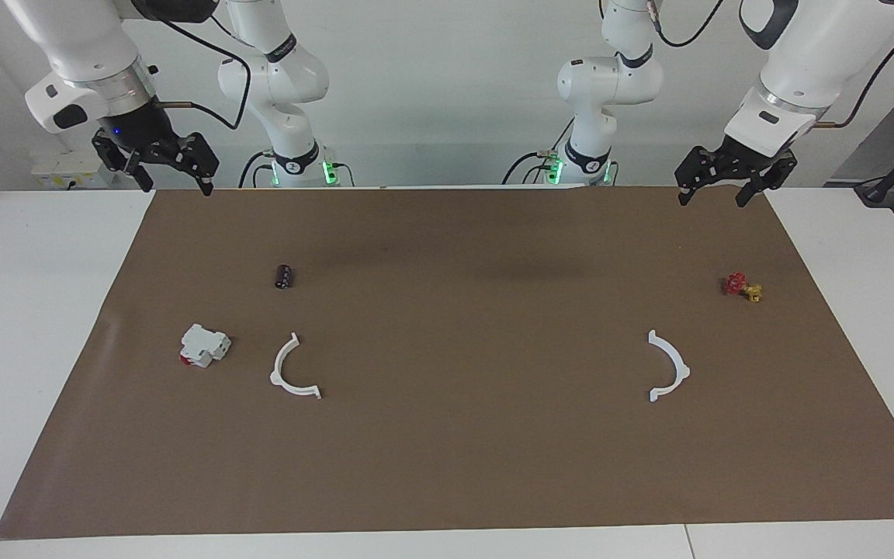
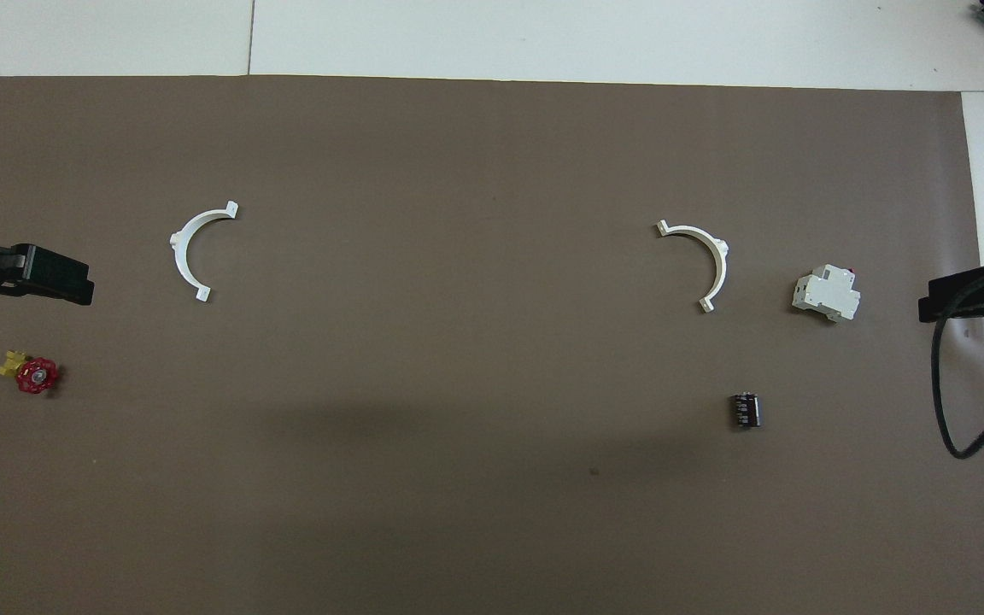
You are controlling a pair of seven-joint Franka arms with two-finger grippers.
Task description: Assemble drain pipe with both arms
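Observation:
The drain pipe lies in two separate white half-ring arcs, flat on the brown mat [image 1: 447, 466]. One arc [image 1: 292, 373] [image 2: 701, 256] is toward the right arm's end of the table. The other arc [image 1: 668, 366] [image 2: 193, 252] is toward the left arm's end. My right gripper [image 1: 175, 186] hangs open and empty over the mat's corner by its own base. My left gripper [image 1: 711, 200] hangs open and empty over the mat's other corner by the robots. Both grippers are well away from the arcs. In the overhead view only one black finger [image 2: 52, 275] of the left gripper and one finger [image 2: 962, 295] of the right show.
A white blocky part with a red end [image 1: 204, 345] [image 2: 825, 293] lies beside the arc at the right arm's end. A small black cylinder [image 1: 284, 276] [image 2: 745, 409] lies nearer the robots than that arc. A red and yellow valve [image 1: 742, 286] [image 2: 31, 373] lies near the left gripper's end.

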